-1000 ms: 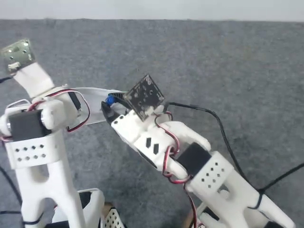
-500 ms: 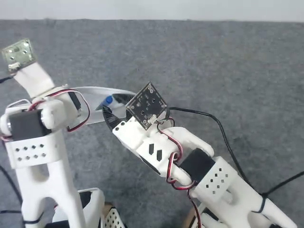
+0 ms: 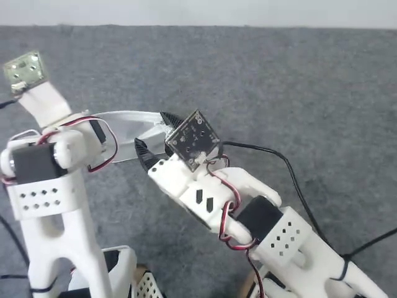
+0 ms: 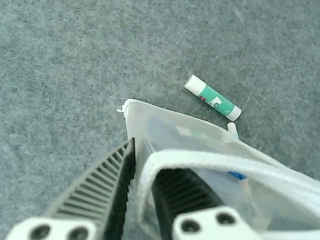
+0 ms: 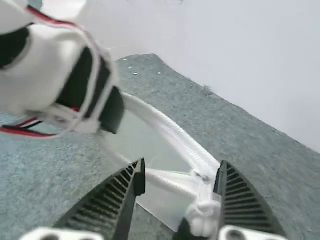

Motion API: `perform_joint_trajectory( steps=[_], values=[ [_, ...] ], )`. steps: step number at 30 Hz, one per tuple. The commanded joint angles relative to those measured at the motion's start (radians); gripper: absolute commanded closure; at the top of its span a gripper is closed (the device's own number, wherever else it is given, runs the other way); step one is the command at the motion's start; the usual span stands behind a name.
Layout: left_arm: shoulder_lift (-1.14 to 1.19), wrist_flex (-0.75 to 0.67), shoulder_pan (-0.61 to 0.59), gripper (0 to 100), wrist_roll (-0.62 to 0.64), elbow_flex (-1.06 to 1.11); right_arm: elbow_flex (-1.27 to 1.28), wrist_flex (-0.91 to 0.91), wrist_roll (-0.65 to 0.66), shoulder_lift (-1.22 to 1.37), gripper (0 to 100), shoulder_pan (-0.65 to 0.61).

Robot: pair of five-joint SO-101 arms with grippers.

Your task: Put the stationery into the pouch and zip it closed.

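Glue stick (image 4: 212, 98) near pouch (image 4: 190, 137), rim tight in left claw (image 4: 146, 160); right claw (image 5: 181, 167) agape astride zipper (image 5: 167, 131).

the table (image 3: 310, 81) is covered in a grey, felt-like mat, flat and even, and it ends at a pale wall (image 3: 198, 12) on the far side. a glue stick (image 4: 212, 98), green with white ends, lies on its side on the mat, just beside the clear pouch (image 4: 190, 140). it cannot be told whether the pouch's corner rests on the mat. a black cable (image 3: 297, 191) trails over the mat on the high view's right.
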Motion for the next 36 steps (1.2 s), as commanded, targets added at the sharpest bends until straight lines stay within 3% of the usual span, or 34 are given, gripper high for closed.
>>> perform_joint_trajectory(
  steps=[1, 13, 20, 36],
  values=[
    [0.015, -0.015, -0.002, 99, 0.012, 0.007, -0.015, -0.002, 0.012, -0.081, 77.9, 0.059],
    [0.015, -0.015, -0.100, 99, 0.011, 0.007, -0.184, 0.291, 0.011, -0.143, 77.9, 0.087],
    [0.015, -0.017, -0.166, 99, 0.011, 0.007, -0.186, 0.311, 0.008, -0.113, 77.9, 0.200],
    [0.015, -0.037, -0.239, 99, 0.015, 0.007, -0.245, 0.380, 0.014, 0.357, 77.9, 0.236]
  ],
)
